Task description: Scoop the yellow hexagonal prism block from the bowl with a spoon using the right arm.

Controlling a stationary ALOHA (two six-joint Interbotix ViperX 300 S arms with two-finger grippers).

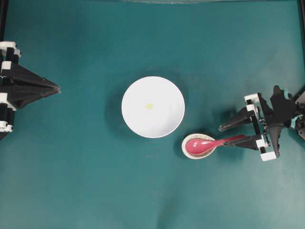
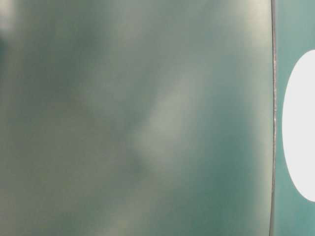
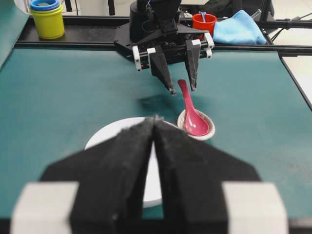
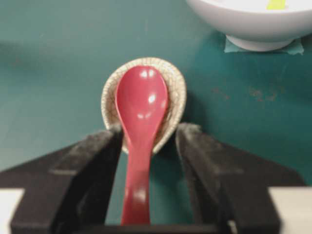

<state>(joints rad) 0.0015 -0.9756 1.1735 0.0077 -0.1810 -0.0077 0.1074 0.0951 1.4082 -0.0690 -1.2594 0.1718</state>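
We see the tiny pale-yellow hexagonal prism block (image 1: pixel 149 106) lying inside the large round white bowl (image 1: pixel 164 125) at the middle of the teal-covered desk (image 1: pixel 95 181), while just beside the bowl, toward the desk's right edge, the glossy pink-red soup spoon (image 1: pixel 205 144) rests with its scoop in the small speckled off-white spoon rest (image 1: pixel 189 151). The right gripper (image 4: pixel 148 141) stands wide, its 2 black fingers (image 4: pixel 92 161) flanking the spoon's handle without touching it. At the desk's left edge, the left gripper (image 1: pixel 57 88) has its 2 pointed jaws pressed together on nothing.
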